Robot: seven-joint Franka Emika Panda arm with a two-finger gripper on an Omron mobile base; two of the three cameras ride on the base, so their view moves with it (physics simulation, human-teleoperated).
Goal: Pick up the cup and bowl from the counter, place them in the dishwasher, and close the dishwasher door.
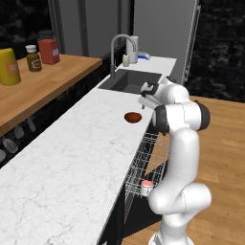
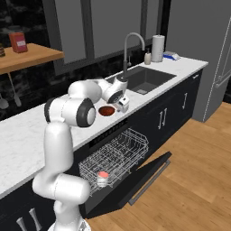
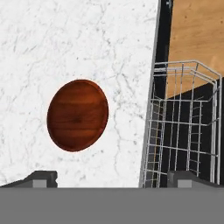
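With the cup [image 2: 103, 177] already in the pulled-out rack [image 2: 118, 155], the wide-open gripper [image 2: 122, 104] hovering right of the bowl [image 3: 78, 114] near the table [image 1: 67, 158] edge should shift left, centre over its rim, then descend.

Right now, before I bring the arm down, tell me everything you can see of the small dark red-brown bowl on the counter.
The small dark red-brown bowl is round and shallow, with a wood-like grain and a smooth, empty inside. It sits upright and flat on the white marble-veined counter, near the front edge, above the pulled-out silver wire rack. Nothing else touches it. The open gripper hangs close beside it, not holding it.
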